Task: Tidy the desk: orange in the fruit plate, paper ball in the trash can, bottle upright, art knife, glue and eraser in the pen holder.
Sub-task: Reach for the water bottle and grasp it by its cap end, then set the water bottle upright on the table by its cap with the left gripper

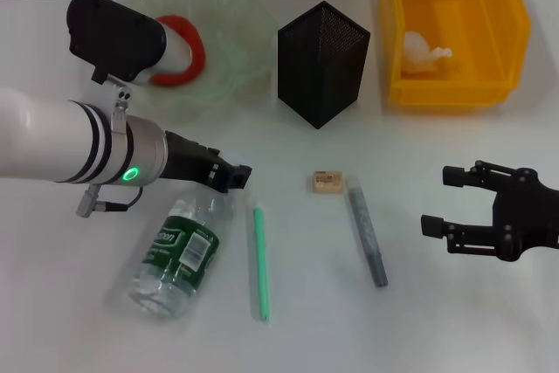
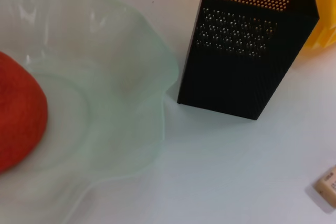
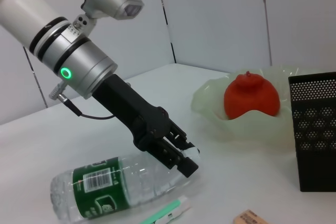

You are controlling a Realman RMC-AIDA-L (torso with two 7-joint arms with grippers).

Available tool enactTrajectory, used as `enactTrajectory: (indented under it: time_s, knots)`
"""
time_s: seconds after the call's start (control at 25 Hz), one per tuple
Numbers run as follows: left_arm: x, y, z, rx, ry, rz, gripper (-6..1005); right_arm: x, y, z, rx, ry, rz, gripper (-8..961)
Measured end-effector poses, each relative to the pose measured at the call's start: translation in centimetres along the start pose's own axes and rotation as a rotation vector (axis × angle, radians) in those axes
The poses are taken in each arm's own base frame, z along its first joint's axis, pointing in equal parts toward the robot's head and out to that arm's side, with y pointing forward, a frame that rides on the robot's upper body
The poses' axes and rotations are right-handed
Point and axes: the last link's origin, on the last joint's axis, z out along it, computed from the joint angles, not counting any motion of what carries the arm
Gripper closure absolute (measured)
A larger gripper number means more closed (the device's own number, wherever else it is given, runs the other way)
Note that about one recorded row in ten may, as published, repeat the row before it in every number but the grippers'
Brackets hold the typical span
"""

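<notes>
The bottle lies on its side on the table, also in the right wrist view. My left gripper is at its capped end, fingers still open around the cap. The orange sits in the fruit plate, partly hidden by my left arm. The paper ball lies in the trash can. The eraser, a thin green stick and a grey stick lie in front of the pen holder. My right gripper is open and empty at the right.
The left wrist view shows the plate's rim, the orange, the pen holder and the eraser's corner. The pen holder stands between plate and trash can. A wall rises behind the table.
</notes>
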Motion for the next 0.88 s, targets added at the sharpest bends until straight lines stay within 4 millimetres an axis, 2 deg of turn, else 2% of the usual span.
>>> enactTrajectory:
  time_s: [0.2,0.36,0.44,0.48,0.68,0.72,0.8,0.88]
  knots:
    - [0.1,0.0,0.0,0.002,-0.013,0.017,516,-0.2,-0.1,0.0,-0.005,-0.001,0.012,115]
    - [0.3,-0.3,-0.5,0.001,-0.011,0.048,524,-0.2,0.0,0.0,-0.012,-0.006,0.019,115]
    - [0.3,-0.5,-1.1,-0.008,0.004,0.069,526,-0.3,0.1,-0.1,-0.02,-0.008,0.018,115]
    - [0.3,-0.9,-2.5,-0.039,0.062,0.1,526,-0.3,0.2,0.0,-0.024,-0.009,0.018,114]
    - [0.1,-1.1,-3.6,-0.078,0.118,0.135,531,-0.3,0.2,-0.1,-0.028,-0.01,0.02,114]
    - [-1.3,-1.7,-6.0,-0.168,0.301,0.254,532,-0.4,0.2,0.0,-0.029,-0.01,0.019,114]
    - [-1.7,-1.9,-6.5,-0.179,0.343,0.278,533,-0.4,0.2,0.0,-0.032,-0.011,0.019,114]
    - [-3.1,-2.9,-7.7,-0.194,0.452,0.325,535,-0.5,0.2,0.0,-0.034,-0.011,0.017,114]
